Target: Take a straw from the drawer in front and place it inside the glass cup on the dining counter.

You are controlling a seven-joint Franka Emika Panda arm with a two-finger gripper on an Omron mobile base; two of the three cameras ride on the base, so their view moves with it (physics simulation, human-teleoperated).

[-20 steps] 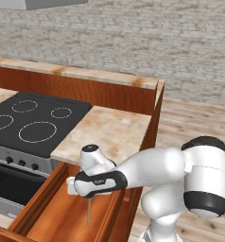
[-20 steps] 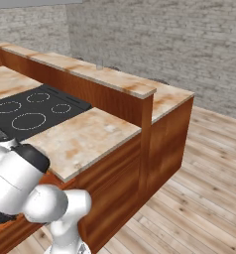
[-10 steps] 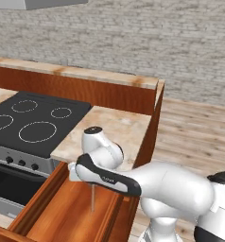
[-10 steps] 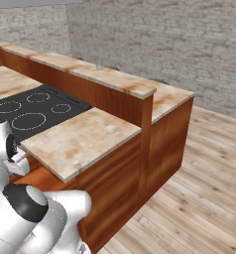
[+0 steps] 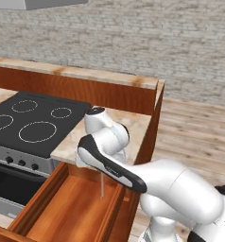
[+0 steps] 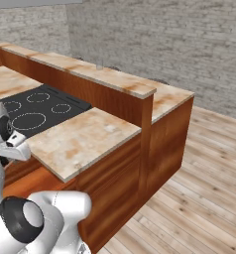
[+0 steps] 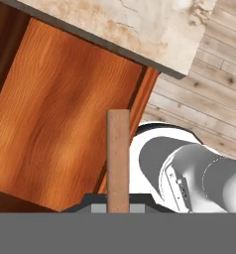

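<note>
A: What is the biggest thing here?

B: A long beige marbled stone bench (image 6: 110, 77) on a reddish-brown wood base runs behind and above the end effector. A lower squarish marbled bench (image 5: 128, 125) sits just behind the end effector, and a black cooktop (image 5: 31, 118) with white rings lies to its left.

A: And below?

B: A wide, shallow reddish-brown wooden drawer (image 5: 62, 210) stands pulled open directly beneath the end effector, its floor bare wood.

A: What is the end effector doing?

B: The end effector (image 5: 101, 171) hangs over the open drawer with its fingers drawn narrow, pinching a very thin, straight light brown straw (image 7: 118, 158). In the left base view the straw (image 5: 101, 185) hangs upright from the fingers, its lower end above the drawer floor. In the hand view it rises straight up from between the dark finger tips, across the drawer's edge.
</note>
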